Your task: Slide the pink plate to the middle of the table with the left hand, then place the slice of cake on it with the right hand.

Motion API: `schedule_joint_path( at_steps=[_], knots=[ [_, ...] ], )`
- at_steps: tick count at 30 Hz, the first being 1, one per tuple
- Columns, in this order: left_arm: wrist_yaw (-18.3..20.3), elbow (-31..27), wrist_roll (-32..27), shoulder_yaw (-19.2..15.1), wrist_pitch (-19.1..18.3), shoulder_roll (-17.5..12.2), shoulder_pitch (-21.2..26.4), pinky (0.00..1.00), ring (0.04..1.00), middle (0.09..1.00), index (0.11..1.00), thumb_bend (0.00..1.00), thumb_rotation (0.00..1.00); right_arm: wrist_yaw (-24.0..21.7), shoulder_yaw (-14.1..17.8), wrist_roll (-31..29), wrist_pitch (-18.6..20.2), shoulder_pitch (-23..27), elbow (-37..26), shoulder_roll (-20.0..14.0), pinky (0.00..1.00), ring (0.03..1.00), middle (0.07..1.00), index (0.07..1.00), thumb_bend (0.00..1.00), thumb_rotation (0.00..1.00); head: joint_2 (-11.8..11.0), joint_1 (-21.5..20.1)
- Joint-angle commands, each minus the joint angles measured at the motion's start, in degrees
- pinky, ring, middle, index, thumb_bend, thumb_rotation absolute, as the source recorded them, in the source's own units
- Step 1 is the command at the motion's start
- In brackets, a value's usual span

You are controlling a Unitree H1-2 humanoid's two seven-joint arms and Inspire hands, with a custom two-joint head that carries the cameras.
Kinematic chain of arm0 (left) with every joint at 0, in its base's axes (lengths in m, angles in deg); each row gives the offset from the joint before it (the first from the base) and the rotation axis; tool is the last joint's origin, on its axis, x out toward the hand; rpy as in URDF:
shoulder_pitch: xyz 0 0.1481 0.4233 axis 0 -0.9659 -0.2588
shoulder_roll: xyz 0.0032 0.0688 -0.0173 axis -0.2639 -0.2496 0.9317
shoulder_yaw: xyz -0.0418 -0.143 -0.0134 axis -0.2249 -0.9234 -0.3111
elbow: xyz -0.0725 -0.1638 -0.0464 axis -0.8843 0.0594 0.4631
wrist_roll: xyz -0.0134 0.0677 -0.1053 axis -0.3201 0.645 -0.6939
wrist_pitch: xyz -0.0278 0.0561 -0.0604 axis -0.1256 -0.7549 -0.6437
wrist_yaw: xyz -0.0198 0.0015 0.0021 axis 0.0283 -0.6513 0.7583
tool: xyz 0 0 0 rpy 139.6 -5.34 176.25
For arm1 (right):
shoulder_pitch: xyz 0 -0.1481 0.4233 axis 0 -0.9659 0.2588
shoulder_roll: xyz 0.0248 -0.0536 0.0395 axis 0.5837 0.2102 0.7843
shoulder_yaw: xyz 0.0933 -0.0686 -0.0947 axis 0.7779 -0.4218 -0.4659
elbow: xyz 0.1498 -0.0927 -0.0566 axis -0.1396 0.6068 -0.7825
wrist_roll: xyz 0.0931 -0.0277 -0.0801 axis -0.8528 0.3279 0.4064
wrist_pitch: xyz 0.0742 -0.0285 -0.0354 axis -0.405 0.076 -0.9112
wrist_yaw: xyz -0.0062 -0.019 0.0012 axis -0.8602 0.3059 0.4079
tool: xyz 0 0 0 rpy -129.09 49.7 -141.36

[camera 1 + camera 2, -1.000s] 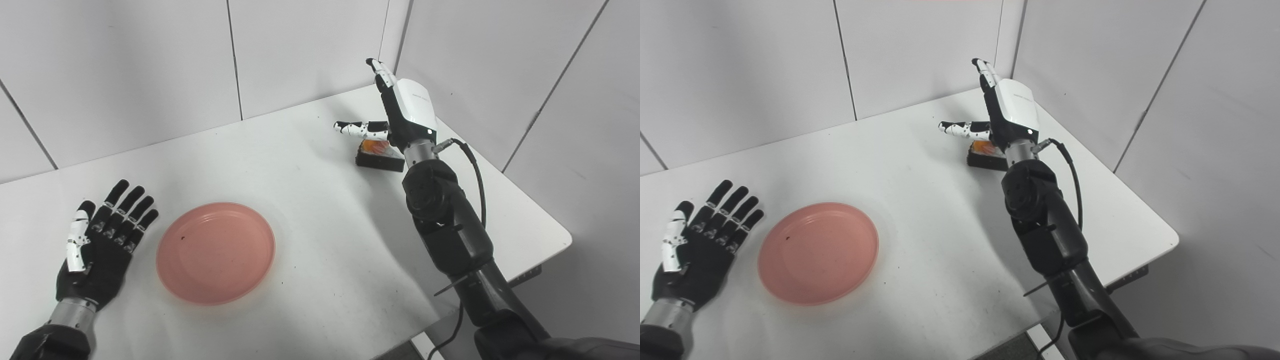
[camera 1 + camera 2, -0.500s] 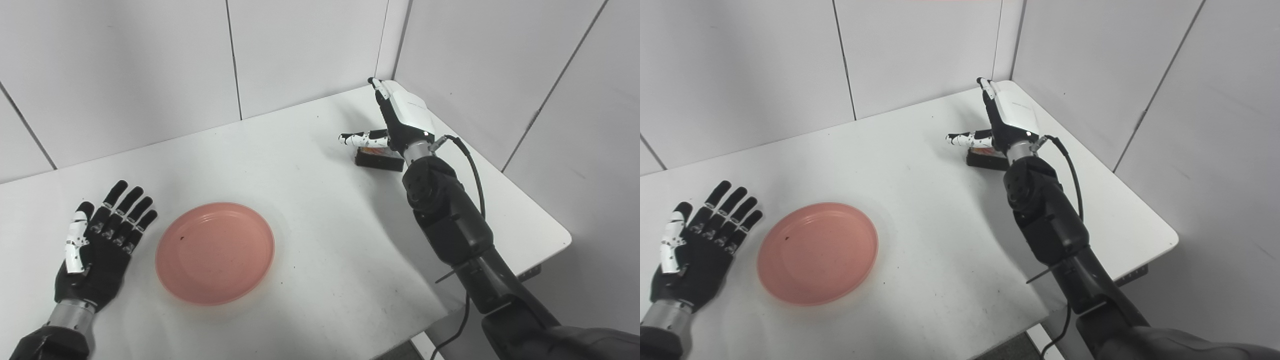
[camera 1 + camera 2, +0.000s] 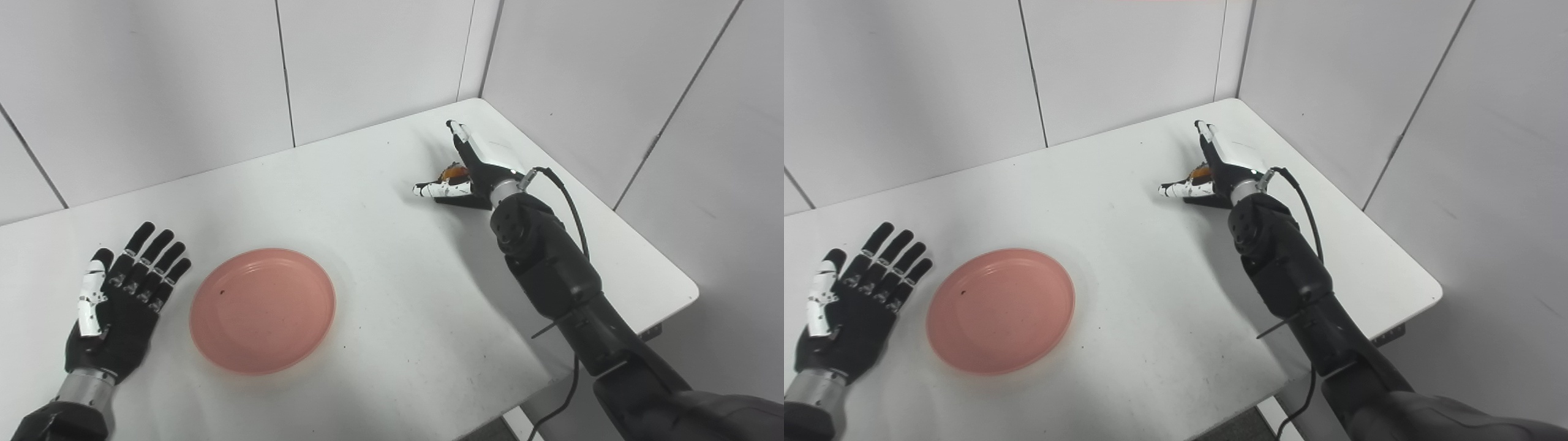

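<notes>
The pink plate (image 3: pixel 263 310) lies on the white table (image 3: pixel 380 257), left of the middle. My left hand (image 3: pixel 119 298) rests open and flat on the table just left of the plate, apart from it. The slice of cake (image 3: pixel 454 174), dark with an orange top, sits at the far right of the table and is mostly hidden by my right hand (image 3: pixel 474 165). That hand is open and low at the cake, fingers stretched past it on the far side and thumb (image 3: pixel 435 190) in front of it. It also shows in the right eye view (image 3: pixel 1222 165).
White panel walls close off the table at the back and right, meeting in a corner just behind the cake. The table's right edge (image 3: pixel 689 288) and front edge lie near my right arm, with a black cable (image 3: pixel 566 196) running along it.
My right hand has come down from above the cake to table level around it, still open. The left hand and the plate have stayed put.
</notes>
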Motion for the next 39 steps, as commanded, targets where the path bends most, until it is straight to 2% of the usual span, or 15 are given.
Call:
schedule_joint_path(
  at_steps=[1,5,13,18,20,23,24,25,26,28,29,30,31,34,39],
  knots=[
    [-2.24,2.33,1.97,0.34,-3.30,-1.24,-3.08,0.92,0.906,0.899,0.897,0.41,1.00,-0.10,0.50,1.30,0.26,2.52,-0.59,-1.91,0.76,0.946,1.000,0.993,1.00,0.60,-0.05,0.00],
    [-2.37,2.35,1.80,0.21,-3.48,-1.17,-3.09,0.91,0.904,0.899,0.897,0.41,1.00,-1.22,0.06,2.22,0.25,2.63,0.67,-2.56,0.79,0.961,1.000,0.993,1.00,0.59,0.04,0.05],
    [-2.72,1.94,1.85,0.26,-3.77,-1.09,-3.16,0.91,0.900,0.894,0.891,0.41,1.00,-3.29,2.10,3.30,0.27,2.48,1.12,-2.14,0.79,0.983,1.000,1.000,0.97,0.54,0.04,0.05],
    [-2.55,1.79,1.84,0.34,-3.68,-1.18,-3.28,0.91,0.899,0.893,0.888,0.41,1.00,-3.38,1.83,3.60,0.25,2.18,1.41,-2.37,0.79,0.966,0.999,0.990,0.95,0.49,0.15,0.22],
    [-2.39,1.84,1.79,0.37,-3.57,-1.20,-3.27,0.91,0.901,0.896,0.892,0.41,1.00,-2.87,0.93,3.86,0.22,2.23,1.91,-2.70,0.83,0.941,0.979,0.966,0.93,0.46,0.32,0.27],
    [-2.60,1.69,1.76,0.31,-3.72,-1.17,-3.32,0.90,0.899,0.896,0.889,0.41,1.00,-4.13,1.87,4.88,0.26,2.79,2.28,-1.70,0.85,0.925,0.938,0.934,0.87,0.40,0.32,0.27],
    [-2.67,1.70,1.79,0.31,-3.71,-1.15,-3.30,0.90,0.898,0.894,0.888,0.41,1.00,-4.18,2.06,4.20,0.27,3.00,2.44,-1.40,0.79,0.875,0.896,0.914,0.85,0.36,0.27,0.31],
    [-2.70,1.71,1.82,0.31,-3.70,-1.14,-3.29,0.90,0.897,0.893,0.887,0.41,1.00,-4.14,2.14,3.65,0.26,3.13,2.53,-1.25,0.67,0.759,0.812,0.876,0.81,0.29,0.27,0.31],
    [-2.72,1.71,1.83,0.31,-3.69,-1.13,-3.29,0.90,0.896,0.892,0.886,0.41,1.00,-4.08,2.18,3.25,0.26,3.19,2.58,-1.16,0.61,0.706,0.773,0.858,0.79,0.25,0.27,0.31],
    [-2.68,1.63,1.81,0.33,-3.71,-1.14,-3.32,0.90,0.896,0.892,0.886,0.41,1.00,-4.06,1.74,2.59,0.23,3.40,3.30,-1.27,0.59,0.690,0.762,0.853,0.78,0.24,0.27,0.31],
    [-2.69,1.54,1.76,0.30,-3.77,-1.12,-3.35,0.90,0.896,0.891,0.887,0.41,1.00,-3.88,1.30,2.21,0.20,3.56,4.05,-1.37,0.52,0.573,0.650,0.750,0.72,0.17,0.27,0.31],
    [-2.67,1.48,1.66,0.26,-3.86,-1.09,-3.36,0.91,0.897,0.892,0.889,0.41,1.00,-3.70,0.90,1.83,0.17,3.72,4.83,-1.44,0.47,0.497,0.570,0.621,0.62,0.13,0.27,0.31],
    [-2.66,1.44,1.58,0.23,-3.93,-1.08,-3.37,0.91,0.898,0.893,0.889,0.41,1.00,-3.53,0.62,1.55,0.16,3.83,5.35,-1.49,0.46,0.478,0.548,0.535,0.55,0.13,0.27,0.31],
    [-2.97,0.80,1.95,0.49,-4.14,-1.16,-3.50,0.90,0.898,0.895,0.887,0.41,1.00,-2.72,1.21,-0.65,0.18,4.19,7.39,-0.58,0.42,0.457,0.528,0.498,0.51,0.13,0.48,0.44],
    [-3.14,0.60,1.78,0.55,-4.27,-1.13,-3.57,0.90,0.899,0.894,0.888,0.41,1.00,0.17,0.25,-3.83,-0.21,4.40,8.76,-0.43,0.40,0.448,0.516,0.491,0.50,0.13,0.56,0.70]
  ],
)
